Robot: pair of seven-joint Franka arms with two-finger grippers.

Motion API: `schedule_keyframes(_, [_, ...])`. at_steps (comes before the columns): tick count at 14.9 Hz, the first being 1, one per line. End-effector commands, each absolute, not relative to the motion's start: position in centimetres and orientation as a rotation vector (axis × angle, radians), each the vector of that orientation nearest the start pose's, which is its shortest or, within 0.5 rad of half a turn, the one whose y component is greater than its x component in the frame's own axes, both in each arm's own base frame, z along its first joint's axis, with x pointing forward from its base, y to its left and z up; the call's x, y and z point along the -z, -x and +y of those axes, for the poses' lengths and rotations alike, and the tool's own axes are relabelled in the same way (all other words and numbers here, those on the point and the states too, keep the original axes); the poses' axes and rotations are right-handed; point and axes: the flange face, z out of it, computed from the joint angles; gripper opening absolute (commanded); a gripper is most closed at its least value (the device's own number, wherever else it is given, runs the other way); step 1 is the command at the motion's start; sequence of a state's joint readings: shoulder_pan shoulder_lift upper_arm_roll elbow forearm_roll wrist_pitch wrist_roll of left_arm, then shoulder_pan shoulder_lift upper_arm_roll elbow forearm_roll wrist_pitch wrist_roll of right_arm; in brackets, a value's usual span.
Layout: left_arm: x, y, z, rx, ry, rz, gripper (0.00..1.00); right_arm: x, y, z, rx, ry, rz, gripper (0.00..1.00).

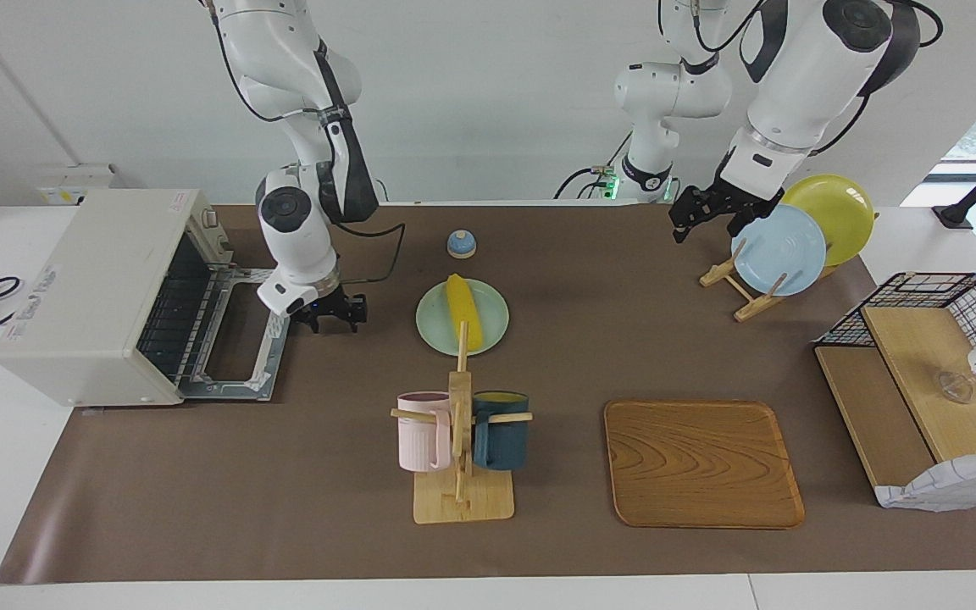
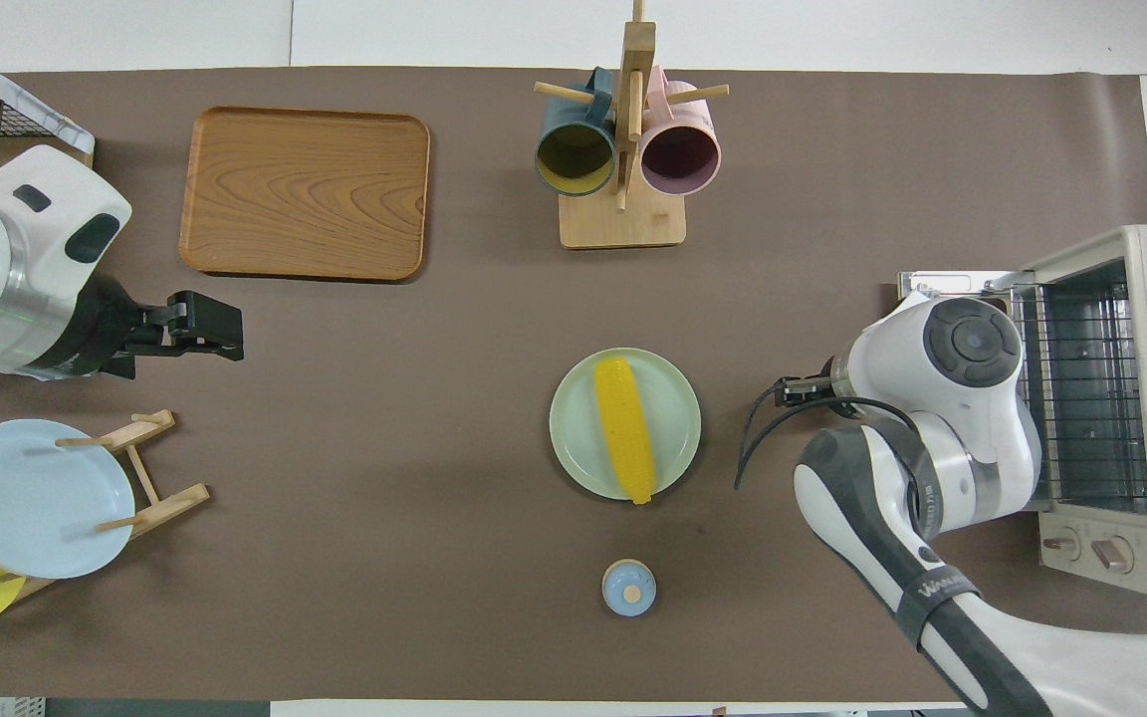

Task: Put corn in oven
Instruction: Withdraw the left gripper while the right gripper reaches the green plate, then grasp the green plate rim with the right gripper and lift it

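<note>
We see a matt brown bench (image 1: 285,474) cover, a smooth grained wooden tray (image 1: 702,463), a glossy pale-green plate (image 1: 433,326) and the oven's (image 1: 90,292) metal wire rack (image 2: 1081,388).

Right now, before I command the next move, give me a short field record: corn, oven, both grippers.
corn: lying on the pale green plate, mid-table, not held
oven: at the right arm's end of the table, door open and folded down, rack visible, nothing on it
right gripper: low beside the open door, between oven and plate, holding nothing
left gripper: raised by the plate rack, moving, holding nothing
</note>
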State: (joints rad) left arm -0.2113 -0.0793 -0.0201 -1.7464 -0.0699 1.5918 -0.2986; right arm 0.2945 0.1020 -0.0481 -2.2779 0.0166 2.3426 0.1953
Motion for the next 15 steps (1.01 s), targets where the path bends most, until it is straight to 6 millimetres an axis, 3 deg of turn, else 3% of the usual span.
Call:
schedule_keyframes(1, [-59.3, -50.0, -12.6, -0.179, 3.150, -0.070, 1.00, -34.6, -52.4, 17.5, -0.050, 3.109, -0.169, 0.16])
schedule_keyframes(3, [-59.3, -50.1, -12.4, -0.208, 3.143, -0.083, 1.00, -37.8, -54.6, 20.1, -0.072, 3.106, -0.185, 0.16])
schedule_keyframes(4, [-58.8, -50.2, -12.3, -0.239, 3.138, -0.083, 1.00, -38.9, -55.1, 22.0, -0.056, 3.101, -0.191, 0.32])
schedule_keyframes(6, [-59.6, -50.8, -12.0, -0.277, 3.132, -0.086, 1.00, -40.2, -54.8, 25.7, -0.022, 3.075, -0.132, 0.34])
schedule_keyframes(7, [-60.7, -51.2, -11.8, -0.288, 3.134, -0.093, 1.00, -40.8, -54.9, 28.6, -0.007, 3.079, -0.159, 0.35])
schedule_keyframes(8, [-61.9, -51.5, -11.8, -0.294, 3.135, -0.090, 1.00, -40.6, -55.3, 32.1, -0.033, 3.089, -0.190, 0.35])
schedule_keyframes(10, [-62.0, -52.2, -10.9, -0.289, 3.142, -0.106, 1.00, -39.1, -55.4, 39.6, -0.005, 3.122, -0.158, 0.37])
schedule_keyframes(11, [-61.9, -52.3, -10.9, -0.289, 3.144, -0.080, 1.00, -37.9, -55.3, 41.6, -0.007, 3.140, -0.130, 0.39])
schedule_keyframes(13, [-62.0, -52.2, -11.2, -0.270, 3.149, -0.059, 1.00, -36.6, -54.9, 43.0, 0.036, 3.124, -0.147, 0.41])
schedule_keyframes(15, [-62.0, -52.3, -11.2, -0.258, 3.152, -0.059, 1.00, -34.5, -52.8, 44.4, 0.034, 3.123, -0.193, 0.41])
